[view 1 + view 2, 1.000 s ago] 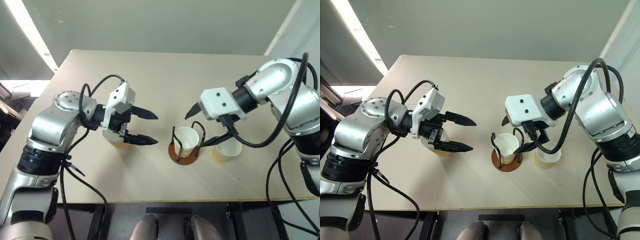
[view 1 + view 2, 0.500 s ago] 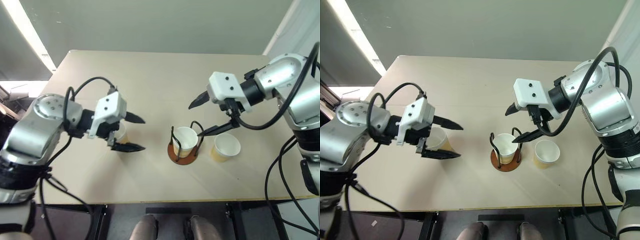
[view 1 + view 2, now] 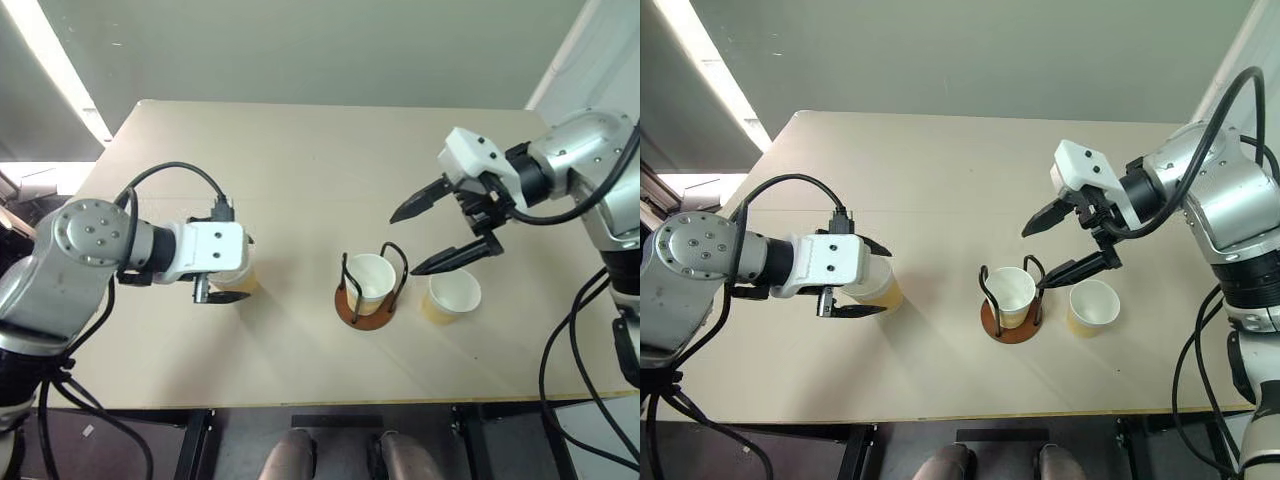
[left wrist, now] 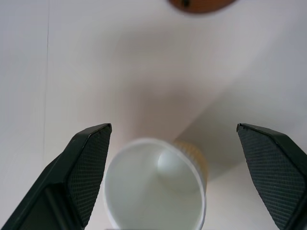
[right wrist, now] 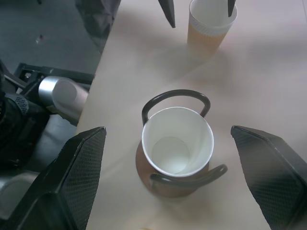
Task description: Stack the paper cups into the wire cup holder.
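Our left tool point(image 4: 172, 167) gapes wide around a cup point(image 4: 156, 184) standing on the table point(image 3: 300, 150) — fingers not touching it. Our right tool point(image 3: 445, 228) hangs wide open above the holder point(image 3: 367, 288), which carries one cup point(image 3: 371, 280); a third cup point(image 3: 451, 295) stands just beside.

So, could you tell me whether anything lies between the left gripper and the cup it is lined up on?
Nothing visible does: the left gripper has open fingers on either side of the paper cup, with only bare table around.
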Action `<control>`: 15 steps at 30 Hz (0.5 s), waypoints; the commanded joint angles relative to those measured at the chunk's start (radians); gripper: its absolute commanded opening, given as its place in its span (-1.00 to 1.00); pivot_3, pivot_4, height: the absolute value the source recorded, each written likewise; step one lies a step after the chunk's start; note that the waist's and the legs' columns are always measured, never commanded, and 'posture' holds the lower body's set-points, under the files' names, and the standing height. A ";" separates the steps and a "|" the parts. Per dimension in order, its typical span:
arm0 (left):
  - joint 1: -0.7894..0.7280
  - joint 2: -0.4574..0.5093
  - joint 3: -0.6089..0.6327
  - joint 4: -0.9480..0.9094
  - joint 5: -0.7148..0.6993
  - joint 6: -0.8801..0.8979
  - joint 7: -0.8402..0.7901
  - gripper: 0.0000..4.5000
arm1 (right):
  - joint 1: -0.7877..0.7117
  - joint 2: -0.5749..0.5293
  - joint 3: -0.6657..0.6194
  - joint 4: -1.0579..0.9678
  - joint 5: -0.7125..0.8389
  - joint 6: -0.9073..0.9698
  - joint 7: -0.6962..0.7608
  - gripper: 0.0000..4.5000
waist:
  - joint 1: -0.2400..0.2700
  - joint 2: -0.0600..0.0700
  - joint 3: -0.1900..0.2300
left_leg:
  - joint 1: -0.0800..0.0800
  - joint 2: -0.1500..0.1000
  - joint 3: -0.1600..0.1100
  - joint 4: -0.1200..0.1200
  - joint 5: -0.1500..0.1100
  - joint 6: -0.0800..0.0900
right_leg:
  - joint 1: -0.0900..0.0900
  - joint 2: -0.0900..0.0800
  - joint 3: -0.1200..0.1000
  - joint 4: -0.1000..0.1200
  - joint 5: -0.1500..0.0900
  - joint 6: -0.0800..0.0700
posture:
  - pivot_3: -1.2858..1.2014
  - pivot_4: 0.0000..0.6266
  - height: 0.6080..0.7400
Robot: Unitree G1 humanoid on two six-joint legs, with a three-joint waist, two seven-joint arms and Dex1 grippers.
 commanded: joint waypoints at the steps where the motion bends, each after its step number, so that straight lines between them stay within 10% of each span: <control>1: 0.017 0.024 -0.005 -0.003 0.068 -0.018 0.021 1.00 | -0.026 -0.031 -0.033 -0.010 0.034 0.005 0.006 0.92 | 0.000 0.000 0.000 | 0.000 0.000 0.000 0.000 0.000 0.000 | 0.000 0.000 0.000 0.000 0.000 0.000 | 0.03 -0.52 1.00; 15: 0.057 0.014 -0.004 0.000 0.083 0.000 -0.007 1.00 | -0.037 -0.045 -0.069 -0.047 0.162 0.035 0.006 0.92 | 0.000 0.000 0.000 | 0.000 0.000 0.000 0.000 0.000 0.000 | 0.000 0.000 0.000 0.001 0.000 0.000 | 0.03 -0.52 1.00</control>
